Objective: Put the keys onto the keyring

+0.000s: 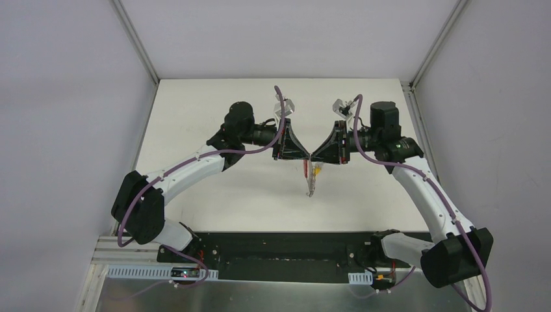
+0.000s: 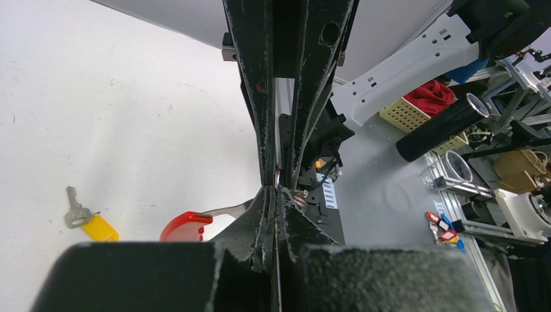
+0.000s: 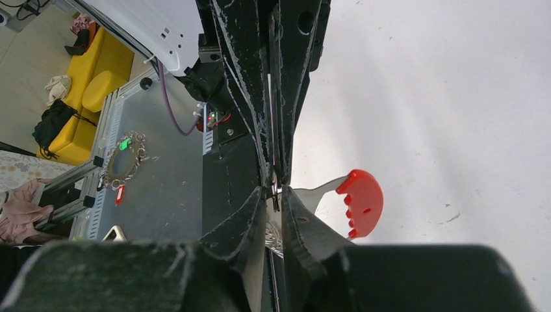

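Both my claws meet tip to tip above the middle of the tabletop, about evenly between its left and right edges. My left claw has its fingers pressed together, and my right claw is pressed together too. Each is pinching the keyring at the spot where all four tips crowd in, so I cannot tell which strand each one grips. The keyring's red tab sticks out beside the tips, and its silver stem runs straight into the pinch. A bit of beaded chain shows between my right fingers, and the rest of the loop droops towards the near edge. The key, silver with a yellow head, sits just past the red tab. I cannot tell whether it is threaded on the loop.
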`<action>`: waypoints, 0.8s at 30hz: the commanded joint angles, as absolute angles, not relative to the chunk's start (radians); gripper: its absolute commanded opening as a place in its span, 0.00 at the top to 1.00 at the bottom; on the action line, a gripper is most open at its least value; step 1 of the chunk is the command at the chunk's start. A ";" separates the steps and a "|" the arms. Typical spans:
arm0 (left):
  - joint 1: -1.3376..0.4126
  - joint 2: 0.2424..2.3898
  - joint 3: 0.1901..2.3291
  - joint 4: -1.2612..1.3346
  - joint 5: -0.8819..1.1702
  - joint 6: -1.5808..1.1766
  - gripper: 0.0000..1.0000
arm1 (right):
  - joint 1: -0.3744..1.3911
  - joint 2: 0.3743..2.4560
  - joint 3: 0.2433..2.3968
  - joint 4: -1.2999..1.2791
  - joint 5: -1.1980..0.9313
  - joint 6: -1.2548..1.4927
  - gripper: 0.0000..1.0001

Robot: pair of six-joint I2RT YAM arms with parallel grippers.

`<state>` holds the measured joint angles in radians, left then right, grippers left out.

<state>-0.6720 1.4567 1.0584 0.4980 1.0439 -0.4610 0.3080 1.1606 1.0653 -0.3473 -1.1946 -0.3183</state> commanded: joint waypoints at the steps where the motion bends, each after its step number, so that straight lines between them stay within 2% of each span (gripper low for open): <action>1: -0.658 1.425 1.053 0.581 1.070 -0.473 1.00 | 0.300 1.139 1.064 -0.310 -1.242 -0.310 0.86; 3: -0.658 1.425 1.054 0.581 1.069 -0.474 1.00 | 0.301 1.137 1.058 -0.302 -1.244 -0.304 0.95; 5: -0.658 1.425 1.056 0.580 1.069 -0.473 1.00 | 0.301 1.137 1.053 -0.296 -1.244 -0.300 1.00; 10: -0.657 1.424 1.062 0.534 1.065 -0.425 0.99 | 0.302 1.136 1.077 -0.339 -1.206 -0.327 1.00; 13: -0.655 1.414 1.096 0.396 1.057 -0.307 0.84 | 0.324 1.154 1.143 -0.466 -1.121 -0.421 1.00; 16: -0.655 1.407 1.142 0.215 1.039 -0.158 0.74 | 0.363 1.179 1.190 -0.543 -1.057 -0.474 1.00; 20: -0.655 1.405 1.191 0.055 1.005 -0.019 0.69 | 0.399 1.204 1.206 -0.578 -1.019 -0.503 1.00; 24: -0.656 1.410 1.202 0.020 1.002 0.020 0.67 | 0.415 1.230 1.211 -0.586 -1.010 -0.511 1.00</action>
